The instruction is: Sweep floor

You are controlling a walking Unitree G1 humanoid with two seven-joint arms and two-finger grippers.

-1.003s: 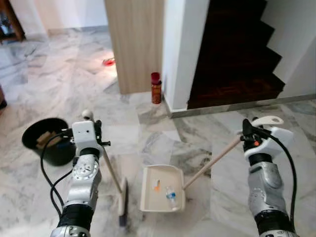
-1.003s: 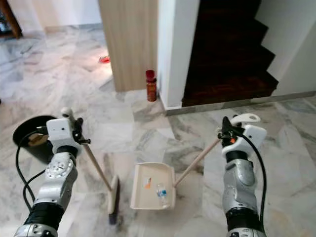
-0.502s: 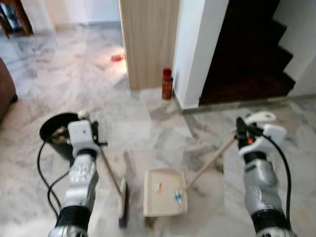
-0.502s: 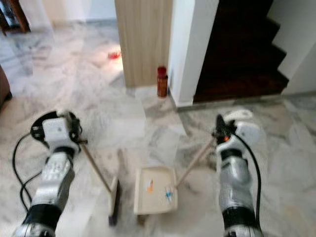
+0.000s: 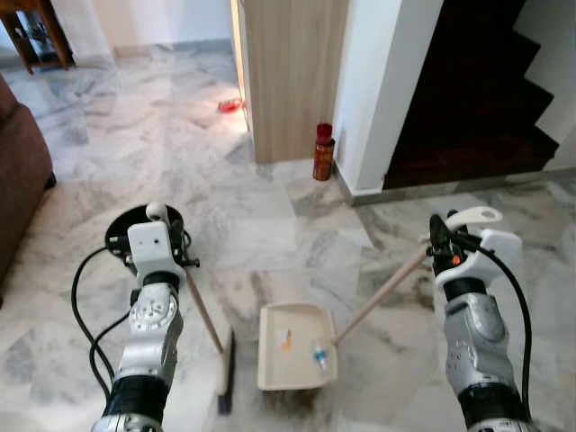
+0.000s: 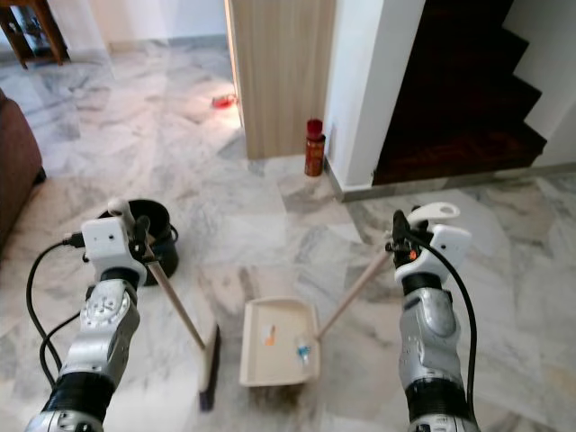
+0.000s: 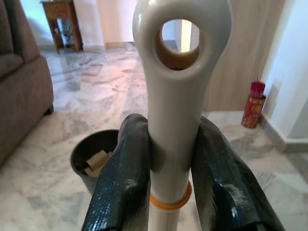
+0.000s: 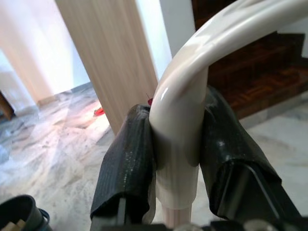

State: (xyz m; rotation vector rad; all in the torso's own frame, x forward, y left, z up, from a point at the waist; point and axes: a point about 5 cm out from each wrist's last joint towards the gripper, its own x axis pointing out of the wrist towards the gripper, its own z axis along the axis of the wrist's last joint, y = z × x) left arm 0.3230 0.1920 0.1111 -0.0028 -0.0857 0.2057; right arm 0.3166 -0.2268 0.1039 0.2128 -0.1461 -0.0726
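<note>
The left gripper (image 7: pixel 168 163) is clamped on the top of the broom (image 5: pixel 209 326) handle, one black finger pressed against each side just below the hanging loop. The broom head is held just above the marble floor (image 5: pixel 135 153) to the robot's front left, just beside the dustpan (image 5: pixel 296 346). The right gripper (image 8: pixel 178 163) is clamped in the same way on the curved grip of the dustpan's long handle, which slopes down to the pan.

The dustpan is held up off the floor between the two arms. It already holds a few small pieces of litter (image 5: pixel 319 355), one orange and one bluish. A black bin (image 6: pixel 153 229) with scraps inside stands on the floor behind the left arm. A red bottle (image 5: pixel 323 151) stands against the wooden panel (image 5: pixel 292 76) farther ahead, and a small red object (image 5: pixel 230 106) lies on the floor beyond it. A brown sofa (image 5: pixel 22 171) edges the far left.

Judged from this layout, the step in hand is carrying the collected litter to the bin. To do it well:

1. Keep the pan level while carrying it; a forward tilt would spill the load.
2. Hold both grips firm, since the long handles give leverage against the fingers.
3. Keep the broom head away from the pan lip during the turn.
4. Bring the pan over the bin mouth before tipping, then tip slowly
</note>
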